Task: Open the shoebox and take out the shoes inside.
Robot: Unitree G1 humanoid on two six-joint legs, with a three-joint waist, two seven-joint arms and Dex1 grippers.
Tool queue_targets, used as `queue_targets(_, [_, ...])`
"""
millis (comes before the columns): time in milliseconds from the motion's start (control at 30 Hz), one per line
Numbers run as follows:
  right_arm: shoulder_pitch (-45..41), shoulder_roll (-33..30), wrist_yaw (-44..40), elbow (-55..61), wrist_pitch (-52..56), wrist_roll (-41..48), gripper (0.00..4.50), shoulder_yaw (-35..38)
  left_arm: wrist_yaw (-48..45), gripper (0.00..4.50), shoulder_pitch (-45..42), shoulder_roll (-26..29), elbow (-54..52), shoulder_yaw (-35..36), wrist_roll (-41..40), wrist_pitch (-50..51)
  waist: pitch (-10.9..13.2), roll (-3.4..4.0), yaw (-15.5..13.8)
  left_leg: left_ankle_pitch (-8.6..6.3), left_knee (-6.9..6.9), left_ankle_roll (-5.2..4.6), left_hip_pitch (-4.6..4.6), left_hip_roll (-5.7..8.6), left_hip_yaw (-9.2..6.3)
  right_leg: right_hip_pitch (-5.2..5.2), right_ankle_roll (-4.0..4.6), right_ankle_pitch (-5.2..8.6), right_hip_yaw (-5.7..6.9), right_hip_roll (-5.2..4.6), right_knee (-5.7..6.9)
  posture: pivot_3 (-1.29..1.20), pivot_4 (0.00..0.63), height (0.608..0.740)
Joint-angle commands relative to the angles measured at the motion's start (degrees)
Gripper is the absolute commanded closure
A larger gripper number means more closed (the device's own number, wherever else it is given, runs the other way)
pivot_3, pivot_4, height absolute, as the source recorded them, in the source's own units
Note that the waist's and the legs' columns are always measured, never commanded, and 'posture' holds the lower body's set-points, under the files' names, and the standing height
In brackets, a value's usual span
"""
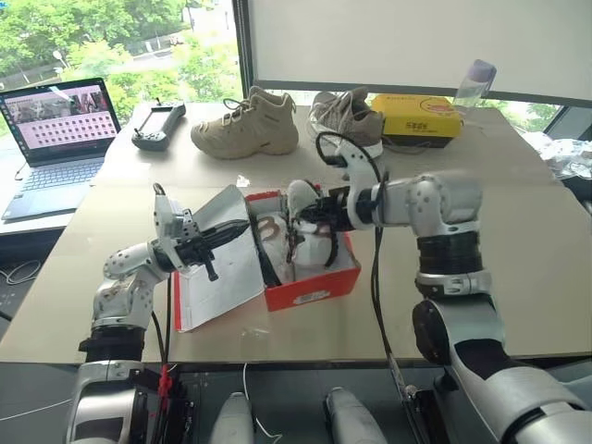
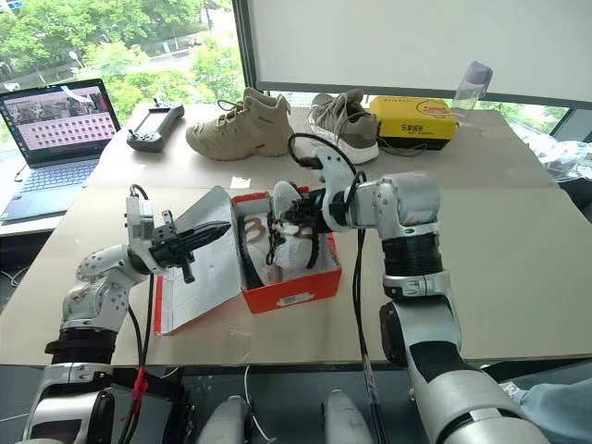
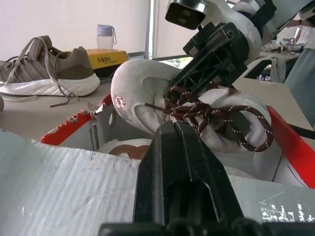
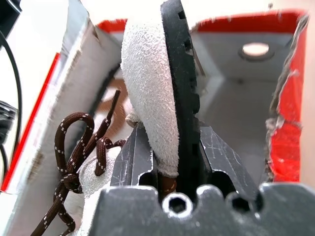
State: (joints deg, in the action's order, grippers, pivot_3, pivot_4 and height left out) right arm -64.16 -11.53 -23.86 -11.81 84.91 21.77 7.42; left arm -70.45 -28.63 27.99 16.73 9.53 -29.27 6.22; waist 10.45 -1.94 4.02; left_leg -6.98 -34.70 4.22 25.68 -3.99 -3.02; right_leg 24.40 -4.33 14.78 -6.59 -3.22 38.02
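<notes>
A wide beige flat-topped bench [image 1: 518, 277] stands before a large window [image 1: 139, 37] showing daylit green trees. A white roller blind [image 1: 416, 42] covers the window's right section, beside a dark vertical window frame [image 1: 242, 46].

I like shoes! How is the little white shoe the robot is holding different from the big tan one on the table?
The white shoe is small and gripped over the shoebox; the tan high-top is bigger and rests on the table. White shoe's laces are dark brown, the tan's dark too. Both lace up.

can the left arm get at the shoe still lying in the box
Probably yes: the shoebox lid lies open under the left gripper, though the right gripper, jaws shut on the other shoe, crowds the opening above.
</notes>
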Motion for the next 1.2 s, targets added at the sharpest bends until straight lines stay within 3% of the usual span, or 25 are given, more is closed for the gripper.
queue_targets(33, [-3.08,-0.11,1.37,3.15,1.97,1.9,4.02,5.0,0.0,4.5,-0.87,0.14,-0.41,-0.12,0.06,-0.94,0.0,0.0,-0.01,0.0,0.0,0.0,0.0,0.0,0.0,0.0,0.0,0.0,0.0,0.0,0.0,0.0,0.15,0.712])
queue_targets(267, [-6.86,-4.21,3.53,-0.2,3.22,2.9,4.02,17.01,0.02,4.5,-1.24,0.33,-0.18,-0.11,-0.11,-0.81,0.02,0.03,-0.03,0.0,-0.01,0.0,0.08,0.0,0.0,0.05,0.0,0.0,0.0,-0.01,0.0,0.0,0.15,0.712])
queue_targets(500, [-8.05,-14.97,-0.21,-12.87,-4.29,3.86,4.02,22.11,0.17,4.5,-1.24,0.95,-0.36,0.17,-0.2,-0.64,0.03,0.04,-0.12,0.0,0.03,0.0,0.17,0.02,0.01,0.08,0.0,0.0,0.02,-0.05,-0.18,0.0,0.15,0.712])
queue_targets(633, [-5.59,-20.08,-0.03,-27.57,-17.23,-0.2,4.02,20.14,0.56,4.5,-0.97,1.18,-0.54,0.34,-0.24,-0.3,0.04,0.03,-0.07,0.0,0.05,0.0,0.16,0.03,0.02,0.07,0.0,0.0,0.01,-0.06,-0.23,0.0,0.15,0.712])
queue_targets(1000, [-1.49,-19.7,-3.41,-48.9,-37.75,-7.35,4.02,11.41,1.12,4.5,-0.66,1.69,-0.48,0.22,-0.11,-0.15,0.25,0.27,1.38,0.0,0.12,-0.01,0.15,0.07,0.1,0.07,-0.04,-0.02,-0.09,-0.07,-0.27,0.0,0.15,0.712])
queue_targets(1067, [-0.18,-20.35,-2.4,-50.34,-41.2,-9.97,3.03,8.99,1.22,4.5,-0.66,1.81,-0.51,0.35,-0.16,-0.09,0.25,0.27,1.45,0.0,0.09,-0.01,0.06,0.07,0.08,-0.05,-0.06,-0.02,-0.07,-0.07,-0.3,0.0,0.15,0.712])
queue_targets(1200, [2.2,-22.6,-3.35,-51.53,-46.83,-16.65,1.76,1.22,1.4,4.5,-0.06,2.06,-1.37,0.48,-0.37,0.29,0.22,0.23,1.31,0.0,-0.08,0.0,-0.2,0.08,0.07,-0.36,-0.12,-0.05,-0.07,-0.07,-0.3,0.0,0.15,0.712])
